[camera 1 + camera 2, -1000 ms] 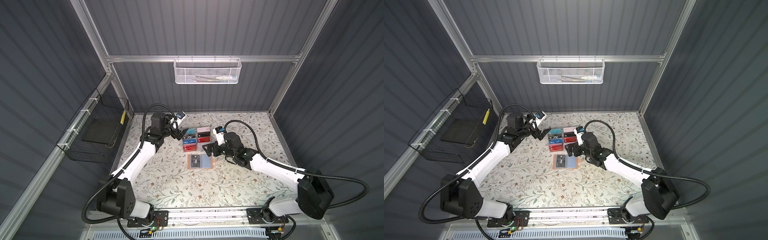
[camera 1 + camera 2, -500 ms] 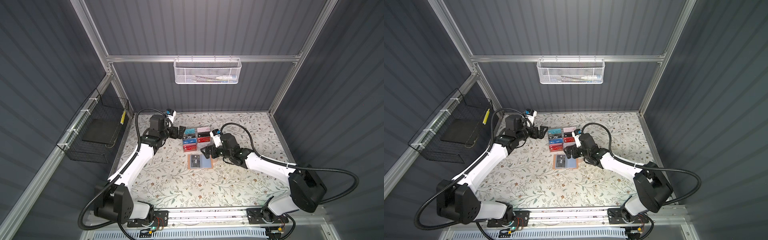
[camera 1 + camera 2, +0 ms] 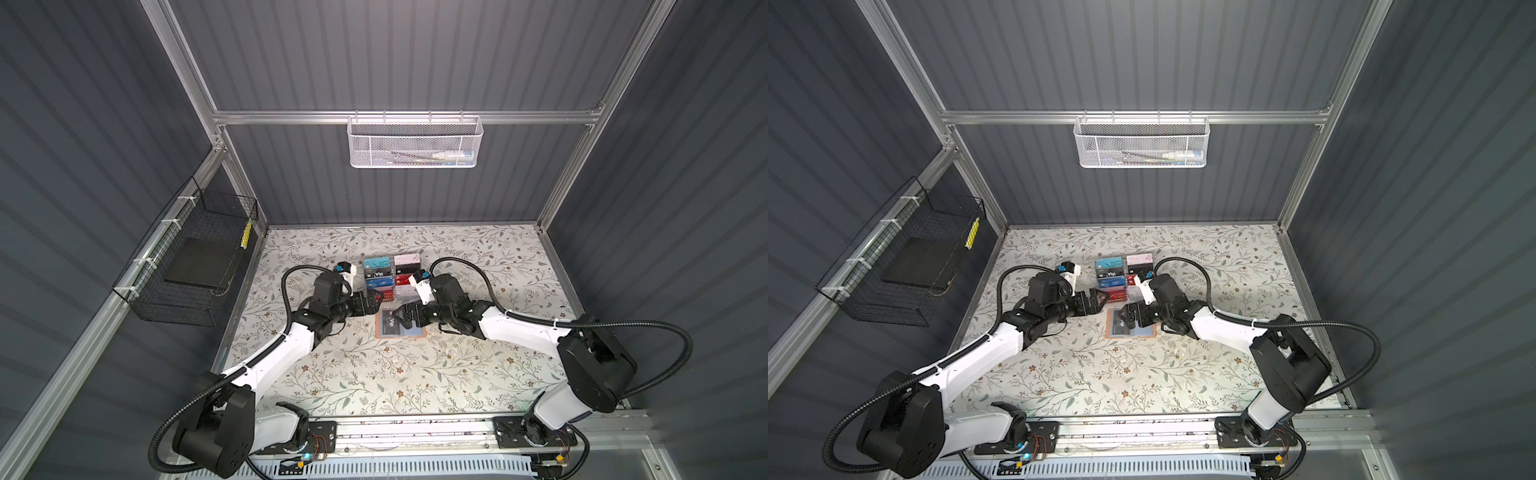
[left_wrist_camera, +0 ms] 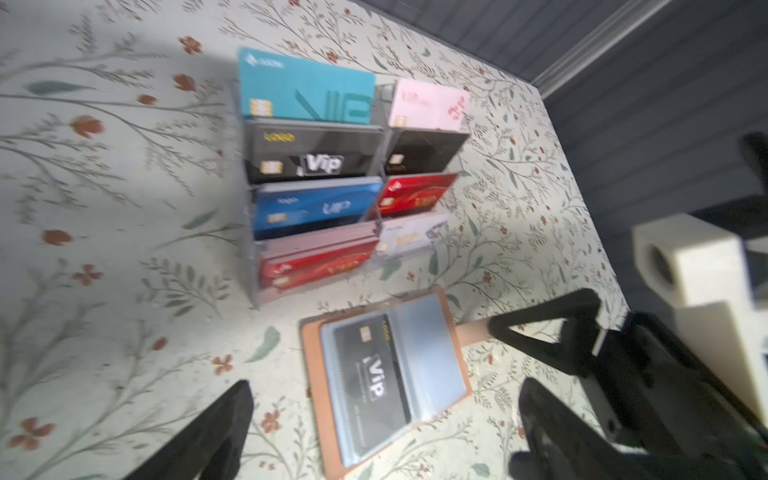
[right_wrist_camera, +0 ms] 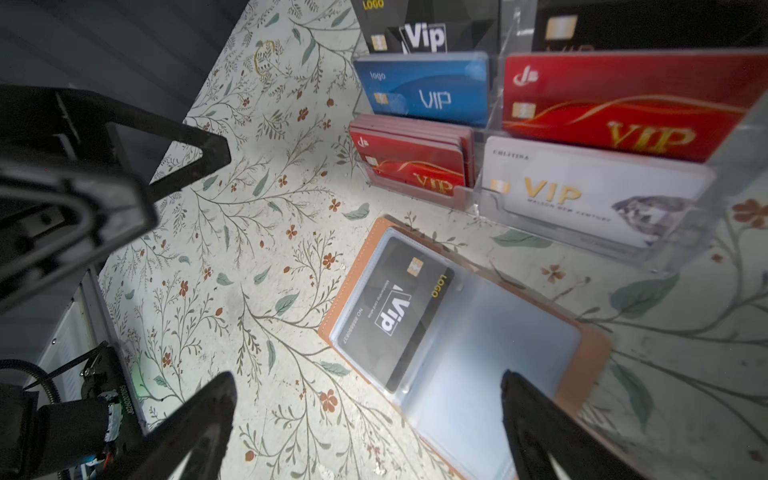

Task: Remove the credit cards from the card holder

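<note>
Presently we enter one item and its approach.

**Item:** card holder, tan cover with grey-blue pages. It lies open and flat on the flowered counter, a little below centre in both top views. It sits just below the clear tiered rack and apart from it.

**Contents seen:** one black credit card lettered "Vip", in the left page as a top view shows it. The right page looks empty.

**Axes:** the holder's long axis runs left to right across the top views. The card's long axis runs crosswise to that, up and down the frame. We cannot tell which edge of the pocket is open.

**Left gripper**: fingers spread wide, holding nothing, off the holder's upper left corner beside the rack's lowest row.

**Right gripper**: fingers likewise wide and empty, hovering over the holder's upper edge, reaching in from the right.

**Relation we judge decisive:** the card lies between the two grippers, below and right of the left fingers and below and left of the right ones. The right gripper is nearer, being over the holder itself. Both have a clear line to the card's page.
</note>
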`<state>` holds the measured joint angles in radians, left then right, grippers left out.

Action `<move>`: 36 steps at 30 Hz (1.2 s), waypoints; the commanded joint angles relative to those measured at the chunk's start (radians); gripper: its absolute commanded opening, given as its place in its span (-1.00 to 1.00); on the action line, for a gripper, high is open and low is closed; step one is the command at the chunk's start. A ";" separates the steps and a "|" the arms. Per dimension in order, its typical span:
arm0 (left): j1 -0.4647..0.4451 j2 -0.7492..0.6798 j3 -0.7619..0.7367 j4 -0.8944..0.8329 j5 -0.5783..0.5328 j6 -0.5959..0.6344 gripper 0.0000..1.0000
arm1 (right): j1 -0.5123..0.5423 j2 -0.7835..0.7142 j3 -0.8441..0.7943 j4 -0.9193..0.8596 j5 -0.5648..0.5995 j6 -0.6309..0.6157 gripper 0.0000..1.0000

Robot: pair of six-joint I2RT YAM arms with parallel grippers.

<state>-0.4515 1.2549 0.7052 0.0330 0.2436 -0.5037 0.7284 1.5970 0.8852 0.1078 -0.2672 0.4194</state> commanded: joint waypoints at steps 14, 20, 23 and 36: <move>-0.022 0.007 -0.117 0.053 -0.031 -0.191 1.00 | -0.001 0.098 -0.042 0.152 -0.185 0.134 0.98; -0.022 0.055 -0.097 0.060 -0.029 -0.250 1.00 | -0.002 0.103 -0.073 0.208 -0.227 0.166 0.98; -0.021 0.081 -0.103 0.110 -0.022 -0.314 1.00 | -0.008 0.121 -0.083 0.246 -0.249 0.192 0.97; -0.021 0.227 -0.098 0.295 0.061 -0.470 1.00 | -0.037 0.186 -0.087 0.320 -0.295 0.252 0.73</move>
<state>-0.4763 1.4860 0.5770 0.3367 0.3176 -0.9592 0.6983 1.7763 0.8089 0.3954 -0.5396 0.6559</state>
